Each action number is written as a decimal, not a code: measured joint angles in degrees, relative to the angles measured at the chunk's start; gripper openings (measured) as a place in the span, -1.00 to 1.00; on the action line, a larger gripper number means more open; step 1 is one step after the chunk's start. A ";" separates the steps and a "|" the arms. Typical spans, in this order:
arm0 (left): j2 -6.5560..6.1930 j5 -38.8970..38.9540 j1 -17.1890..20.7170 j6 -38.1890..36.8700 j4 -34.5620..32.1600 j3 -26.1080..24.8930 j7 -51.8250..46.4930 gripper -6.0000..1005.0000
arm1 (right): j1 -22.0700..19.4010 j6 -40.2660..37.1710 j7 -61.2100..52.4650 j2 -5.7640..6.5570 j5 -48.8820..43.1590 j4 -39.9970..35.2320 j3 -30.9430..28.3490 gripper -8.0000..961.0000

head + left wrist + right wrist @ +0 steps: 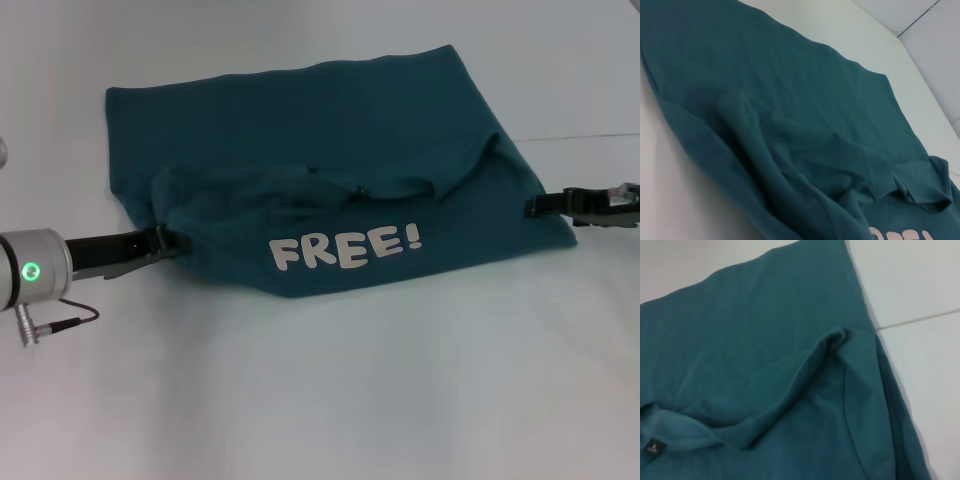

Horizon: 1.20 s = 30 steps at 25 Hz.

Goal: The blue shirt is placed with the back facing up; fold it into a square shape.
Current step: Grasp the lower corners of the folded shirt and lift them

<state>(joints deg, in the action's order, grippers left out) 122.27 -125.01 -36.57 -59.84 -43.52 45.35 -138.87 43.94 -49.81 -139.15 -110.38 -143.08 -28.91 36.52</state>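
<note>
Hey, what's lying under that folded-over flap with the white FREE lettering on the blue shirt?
Under the lettered flap lies the rest of the blue shirt, its plain back spread on the white table. How far that layer reaches beneath the flap is covered.

Head cam sits high, looks forward and down, takes in the whole blue shirt (330,170) on the white table (320,400) from a moderate distance. Left wrist cam sits low and close at the shirt's left edge, facing across the cloth. Right wrist cam is close at the right edge, facing inward. All three share the folded-over collar area (380,190).
</note>
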 joint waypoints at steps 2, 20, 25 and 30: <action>0.06 0.06 0.00 0.22 0.05 0.00 0.00 -0.96 | 0.26 2.61 0.38 -0.78 0.00 0.91 0.31 0.83; 0.16 0.12 -0.09 1.20 0.75 0.17 -0.07 -0.96 | -0.26 3.69 0.91 -3.01 0.15 0.24 0.47 0.54; 0.16 0.12 -0.08 1.14 0.89 0.08 -0.24 -0.96 | -0.68 0.98 0.71 -2.96 0.18 -1.85 0.01 0.18; 0.04 0.12 -0.08 0.89 0.90 0.03 -0.32 -0.96 | -1.56 -0.94 -0.51 -2.71 0.23 -3.84 -0.16 -0.15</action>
<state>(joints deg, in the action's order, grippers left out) 122.32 -124.89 -36.65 -58.95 -42.62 45.38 -139.20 42.38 -50.76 -139.66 -113.08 -142.84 -32.75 36.36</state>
